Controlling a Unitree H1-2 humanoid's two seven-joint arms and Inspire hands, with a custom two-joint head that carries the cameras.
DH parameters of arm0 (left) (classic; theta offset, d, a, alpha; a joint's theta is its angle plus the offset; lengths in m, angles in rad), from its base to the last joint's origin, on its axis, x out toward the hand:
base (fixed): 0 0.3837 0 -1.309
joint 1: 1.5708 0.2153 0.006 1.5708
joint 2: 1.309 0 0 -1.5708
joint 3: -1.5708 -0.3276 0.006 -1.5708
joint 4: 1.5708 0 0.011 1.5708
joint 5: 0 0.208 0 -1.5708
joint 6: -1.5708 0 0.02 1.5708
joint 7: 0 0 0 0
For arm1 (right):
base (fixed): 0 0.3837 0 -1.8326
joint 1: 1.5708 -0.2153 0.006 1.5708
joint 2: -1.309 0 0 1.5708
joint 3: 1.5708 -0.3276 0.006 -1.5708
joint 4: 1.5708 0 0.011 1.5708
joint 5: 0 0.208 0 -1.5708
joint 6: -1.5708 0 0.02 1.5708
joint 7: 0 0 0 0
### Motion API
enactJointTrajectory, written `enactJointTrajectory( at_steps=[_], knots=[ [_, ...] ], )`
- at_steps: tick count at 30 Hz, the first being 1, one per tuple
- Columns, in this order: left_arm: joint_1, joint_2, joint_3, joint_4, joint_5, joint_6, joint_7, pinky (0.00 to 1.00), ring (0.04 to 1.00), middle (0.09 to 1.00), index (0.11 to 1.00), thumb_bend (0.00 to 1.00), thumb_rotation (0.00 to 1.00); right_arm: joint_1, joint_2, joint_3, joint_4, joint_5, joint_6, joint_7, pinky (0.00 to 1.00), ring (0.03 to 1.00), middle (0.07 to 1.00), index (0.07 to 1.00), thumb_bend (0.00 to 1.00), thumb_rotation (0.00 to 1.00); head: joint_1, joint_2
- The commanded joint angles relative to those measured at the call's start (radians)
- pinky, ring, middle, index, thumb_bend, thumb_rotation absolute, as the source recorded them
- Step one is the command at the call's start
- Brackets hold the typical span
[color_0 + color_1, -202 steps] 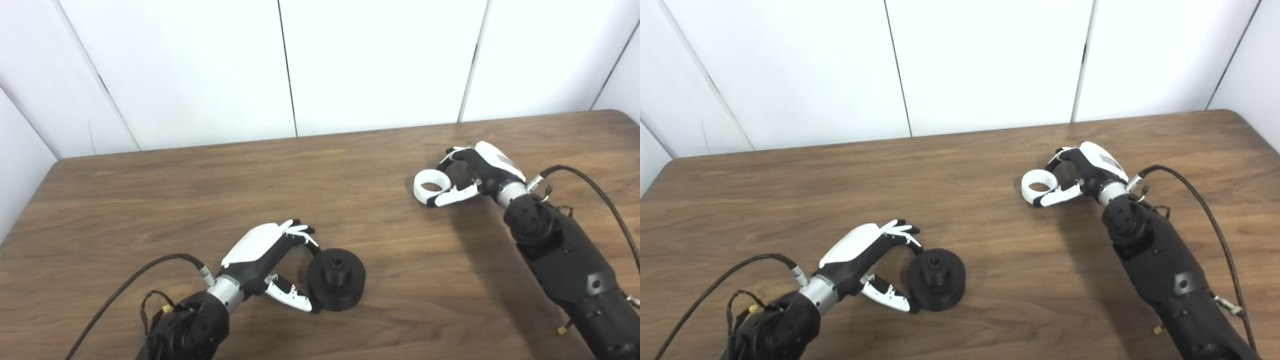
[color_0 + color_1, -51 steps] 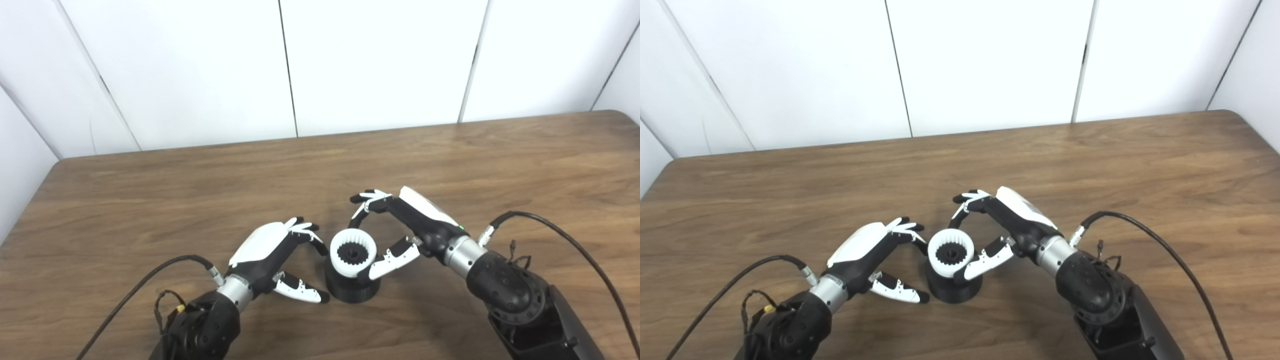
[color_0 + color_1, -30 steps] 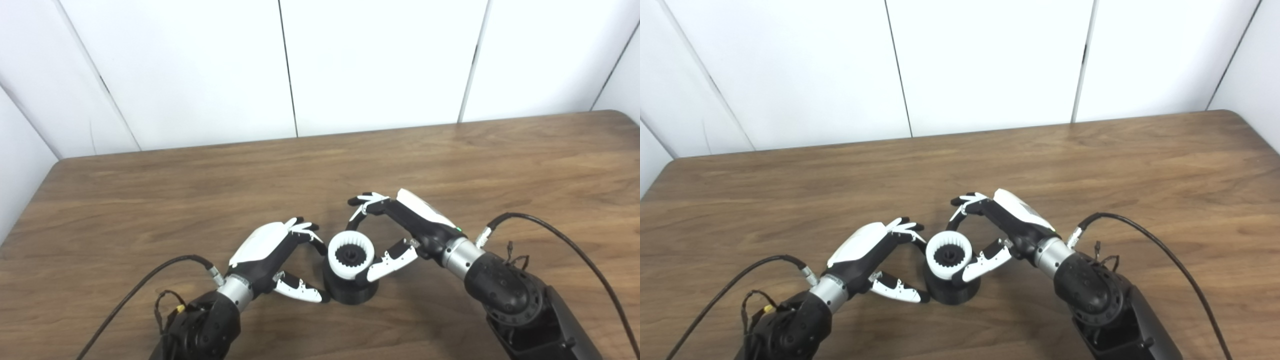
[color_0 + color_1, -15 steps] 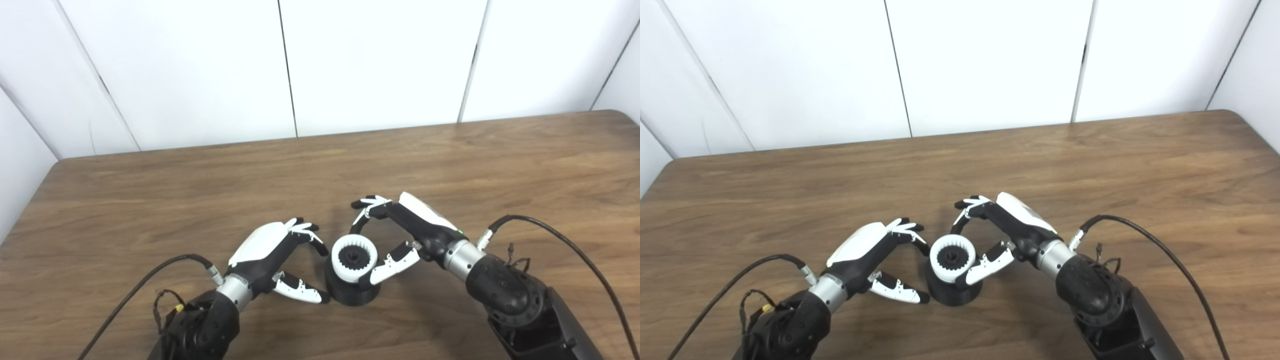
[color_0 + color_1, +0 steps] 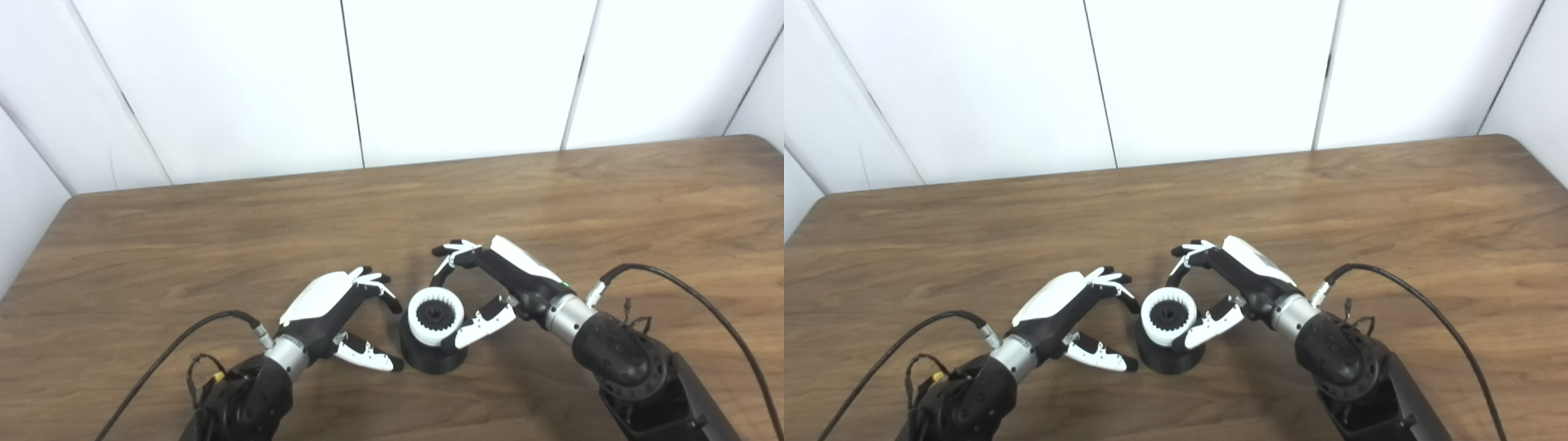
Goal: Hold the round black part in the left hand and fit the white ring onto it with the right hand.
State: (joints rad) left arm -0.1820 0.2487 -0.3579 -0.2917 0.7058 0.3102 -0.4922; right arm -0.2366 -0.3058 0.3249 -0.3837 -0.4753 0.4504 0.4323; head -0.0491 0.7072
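A round black part stands on the wooden table, near its front edge, with a white ring, toothed along its inner wall, seated on top around the part's dark central hub. The right hand is closed on the ring from the right, thumb against its near side and fingers curling over the far side. The left hand, just left of the black part, cups it with fingers spread, thumb tip touching its base; whether the grip is firm cannot be told. White wall panels rise behind the table.
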Motion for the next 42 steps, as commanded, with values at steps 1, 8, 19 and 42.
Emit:
enactJointTrajectory(
  at_steps=[1, 8, 19, 42],
  knots=[
    [-0.028, 0.010, 0.009, -0.032, -0.002, 0.005, 0.004, 0.91, 1.000, 0.924, 0.639, 0.91, 0.24, -0.016, -0.006, -0.011, -0.017, 0.001, -0.028, -0.014, 0.89, 0.968, 0.886, 0.491, 0.52, 0.16, 0.000, 0.001],
    [-0.027, 0.010, 0.007, -0.038, 0.000, 0.012, -0.003, 0.91, 1.000, 0.925, 0.639, 0.91, 0.24, -0.007, 0.000, -0.006, 0.007, -0.003, -0.046, -0.026, 0.89, 0.965, 0.883, 0.492, 0.52, 0.16, 0.002, 0.003],
    [-0.028, 0.007, 0.000, -0.032, 0.004, 0.010, 0.001, 0.92, 1.000, 0.926, 0.655, 0.91, 0.26, -0.011, 0.004, -0.004, 0.011, 0.000, -0.041, -0.022, 0.86, 0.963, 0.882, 0.655, 0.97, 0.37, 0.008, 0.001],
    [-0.010, -0.006, -0.003, -0.020, 0.009, -0.006, 0.041, 0.91, 0.991, 0.910, 0.694, 0.96, 0.30, -0.008, -0.002, -0.023, -0.004, 0.003, -0.029, -0.016, 0.85, 0.952, 0.901, 0.746, 1.00, 0.44, 0.011, -0.007]
  ],
)
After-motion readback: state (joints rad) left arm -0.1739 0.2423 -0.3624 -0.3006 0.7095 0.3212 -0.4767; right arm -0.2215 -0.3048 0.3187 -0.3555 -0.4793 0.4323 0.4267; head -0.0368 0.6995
